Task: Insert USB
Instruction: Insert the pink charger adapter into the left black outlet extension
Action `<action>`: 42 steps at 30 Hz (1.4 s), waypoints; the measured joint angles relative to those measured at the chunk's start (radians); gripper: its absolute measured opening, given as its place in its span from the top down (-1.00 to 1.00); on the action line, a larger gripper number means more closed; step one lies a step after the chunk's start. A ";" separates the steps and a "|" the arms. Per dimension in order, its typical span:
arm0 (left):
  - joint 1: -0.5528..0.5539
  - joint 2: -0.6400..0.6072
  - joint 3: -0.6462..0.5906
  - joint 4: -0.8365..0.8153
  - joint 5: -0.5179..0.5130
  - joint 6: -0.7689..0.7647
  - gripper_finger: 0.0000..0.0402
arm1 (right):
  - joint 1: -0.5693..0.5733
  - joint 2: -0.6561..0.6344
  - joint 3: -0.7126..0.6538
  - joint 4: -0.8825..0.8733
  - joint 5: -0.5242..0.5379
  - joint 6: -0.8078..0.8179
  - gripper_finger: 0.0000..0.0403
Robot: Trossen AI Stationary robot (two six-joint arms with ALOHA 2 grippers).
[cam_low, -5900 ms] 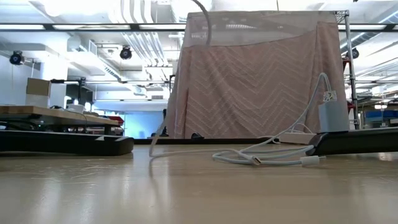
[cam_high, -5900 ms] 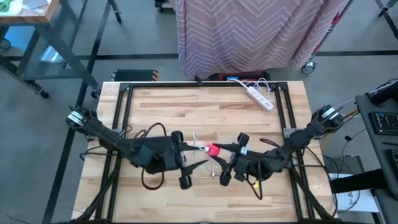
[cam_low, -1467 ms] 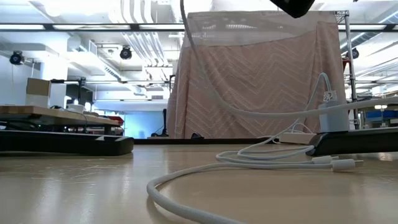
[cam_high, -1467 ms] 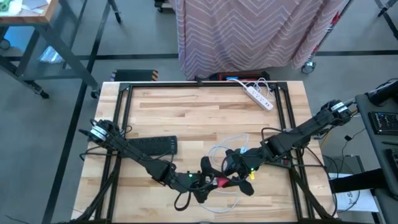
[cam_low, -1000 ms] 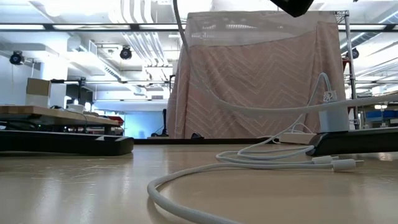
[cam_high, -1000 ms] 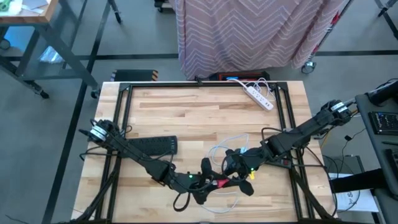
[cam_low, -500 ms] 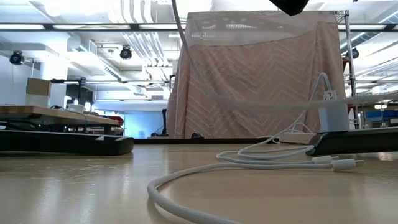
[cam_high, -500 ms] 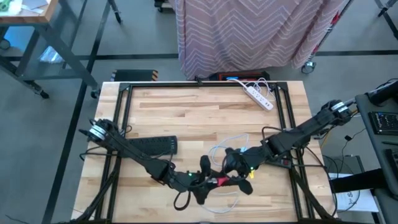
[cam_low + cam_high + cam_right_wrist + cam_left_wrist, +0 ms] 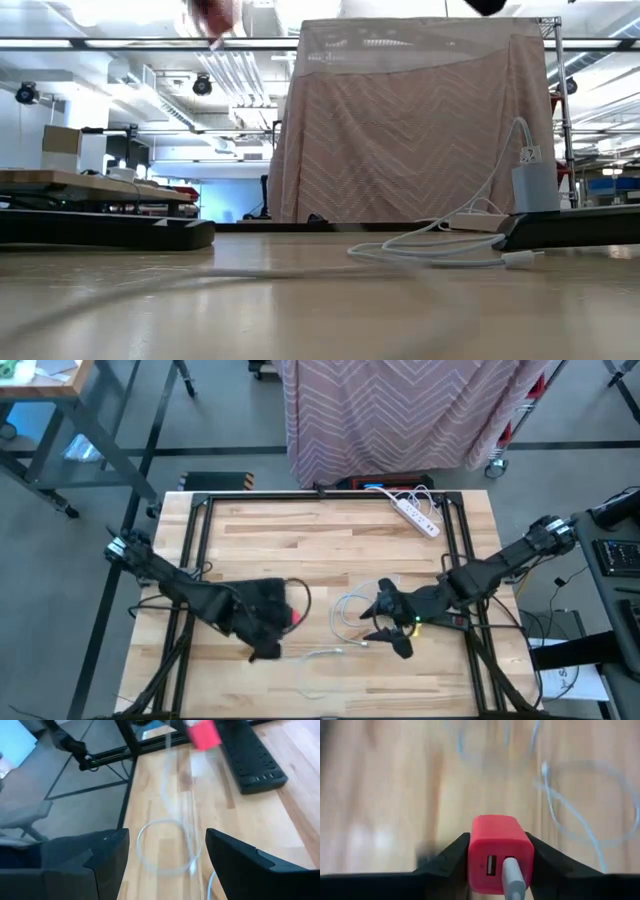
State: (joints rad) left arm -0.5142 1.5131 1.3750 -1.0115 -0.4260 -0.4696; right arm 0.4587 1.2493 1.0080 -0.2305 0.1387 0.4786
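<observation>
My left gripper [image 9: 288, 618] is shut on a red USB charger block [image 9: 500, 840] and holds it above the table's middle left. The block also shows in the high view [image 9: 296, 618] and as a red blur in the low view [image 9: 215, 14]. A whitish USB plug [image 9: 512, 872] sits in one of the block's two ports. The white cable [image 9: 350, 608] lies in loose loops on the table between the arms. My right gripper [image 9: 386, 620] is wide open and empty to the right of the loops, and shows the same in its wrist view [image 9: 167, 850]. My left gripper pinches the block's two opposite side faces [image 9: 471, 856] between its two fingers. The port face is turned back toward the wrist. The block is lifted clear of the table, with the plug in it.
A black power strip [image 9: 255, 765] lies under my left arm. A white power strip [image 9: 418, 515] with its cord lies at the far right of the table. A black frame [image 9: 200, 520] runs around the tabletop. A draped pink cloth [image 9: 400, 410] stands beyond the far edge.
My left gripper has gone toward the table's left side and downward, carrying the red block away from the right gripper. My right gripper has drawn back toward the table's right edge. The white cable has been dragged across the table, and its near loop has flattened.
</observation>
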 joint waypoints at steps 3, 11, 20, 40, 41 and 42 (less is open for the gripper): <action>0.044 -0.006 -0.021 -0.161 0.138 -0.120 0.32 | -0.001 0.031 0.000 0.003 0.004 -0.001 -0.23; 0.208 0.013 -0.150 -0.121 0.321 -0.058 0.32 | -0.001 0.119 0.000 0.004 0.004 0.001 -0.14; 0.355 0.016 -0.295 0.036 0.362 0.078 0.32 | 0.012 0.170 0.000 0.001 0.018 0.009 -0.08; 0.368 0.069 -0.445 0.162 0.382 0.136 0.32 | 0.017 0.174 0.000 0.004 0.021 0.019 -0.06; 0.368 0.073 -0.464 0.187 0.387 0.138 0.32 | 0.017 0.174 0.000 0.004 0.022 0.019 -0.05; 0.368 0.074 -0.479 0.208 0.391 0.141 0.32 | 0.017 0.174 0.000 0.004 0.021 0.019 -0.05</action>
State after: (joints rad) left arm -0.1459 1.5875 0.8961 -0.8037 -0.0349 -0.3282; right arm 0.4759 1.4235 1.0077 -0.2264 0.1600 0.4980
